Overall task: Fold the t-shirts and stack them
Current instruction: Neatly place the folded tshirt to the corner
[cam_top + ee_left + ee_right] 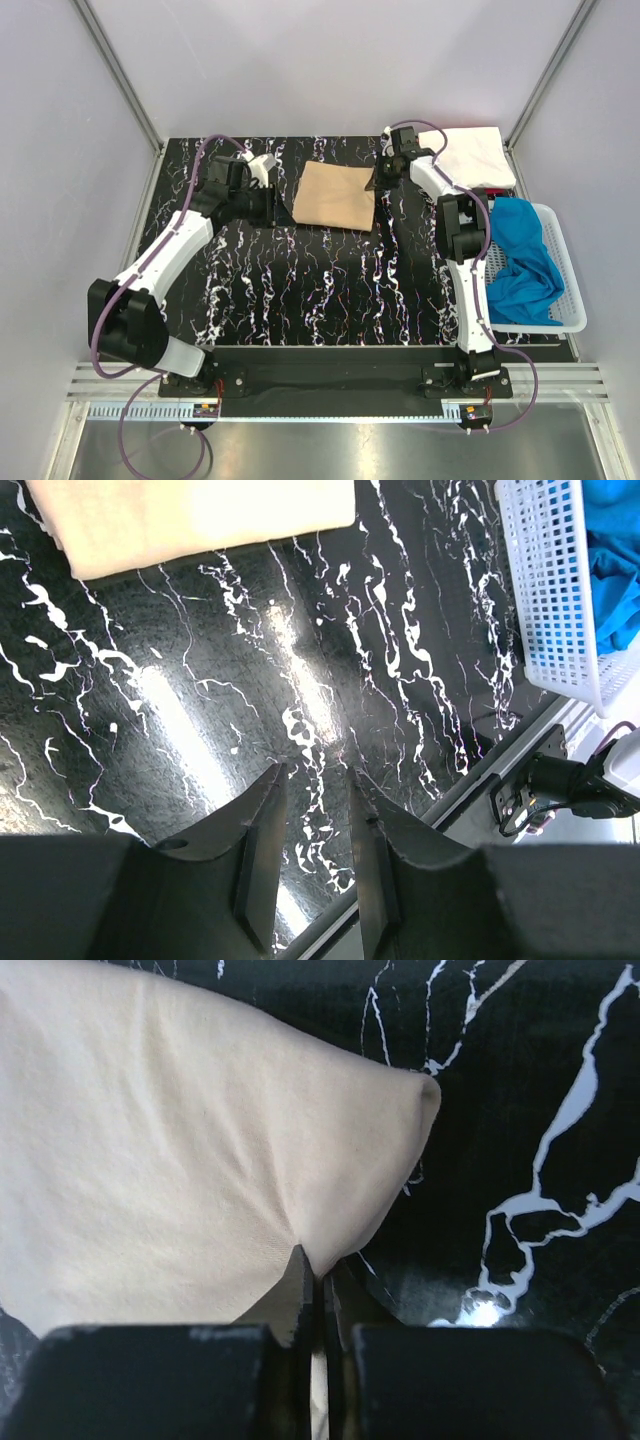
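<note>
Seemingly, the folded tan t-shirt [335, 195] runs slightly longer left-to-right.

tan t-shirt [335, 196]: you are looking at plain beige, no print.
white t-shirt [470, 155]: you are seeing plain white.
red t-shirt [497, 190]: you are catching only a sliver, seemingly red.
blue t-shirt [522, 262]: you are seeing bright, plain blue.
basket [566, 275]: you are seeing white mesh.
table [320, 290]: you are looking at black with white marble-like veining.
left arm [170, 245]: you are seeing white shells, black joints and a purple cable.
right arm [472, 290]: you are seeing the same.
</note>
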Motion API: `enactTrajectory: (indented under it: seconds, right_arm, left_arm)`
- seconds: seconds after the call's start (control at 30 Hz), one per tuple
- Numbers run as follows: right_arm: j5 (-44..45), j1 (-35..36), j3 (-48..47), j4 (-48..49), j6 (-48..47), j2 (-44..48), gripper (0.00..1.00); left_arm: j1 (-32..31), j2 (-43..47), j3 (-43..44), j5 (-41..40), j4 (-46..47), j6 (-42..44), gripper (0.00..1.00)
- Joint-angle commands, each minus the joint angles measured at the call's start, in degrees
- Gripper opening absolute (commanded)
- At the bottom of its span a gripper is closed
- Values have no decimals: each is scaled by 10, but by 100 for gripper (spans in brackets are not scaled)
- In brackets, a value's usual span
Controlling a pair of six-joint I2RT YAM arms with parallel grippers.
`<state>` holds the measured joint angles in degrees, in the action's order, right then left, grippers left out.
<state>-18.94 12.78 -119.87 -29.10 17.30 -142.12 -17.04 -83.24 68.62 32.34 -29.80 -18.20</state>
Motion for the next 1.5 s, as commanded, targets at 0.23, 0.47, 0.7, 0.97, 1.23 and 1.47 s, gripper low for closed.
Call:
enactTrajectory:
  seconds: [0.23,0.47,0.7,0.97,1.23,1.47]
  right_arm:
    - [102,6,-63,-95,-130,100,0]
    - [153,6,-48,-98,-189,150,0]
    - [206,5,-73,-112,-280,164,0]
    - [258,-15,-210,-198,-363,102,0]
    - [253,-56,-286,-224,-420,78,0]
    - [266,-72,-327,-240,-461,43,0]
  left_arm:
    - [0,44,-3,-7,28,7,35]
    - [0,46,-5,-10,27,5,35]
    - [1,46,-5,-7,27,5,35]
    - [1,41,-6,-2,27,4,35]
    - [1,26,-5,6,27,0,35]
    - [1,21,-5,8,27,0,35]
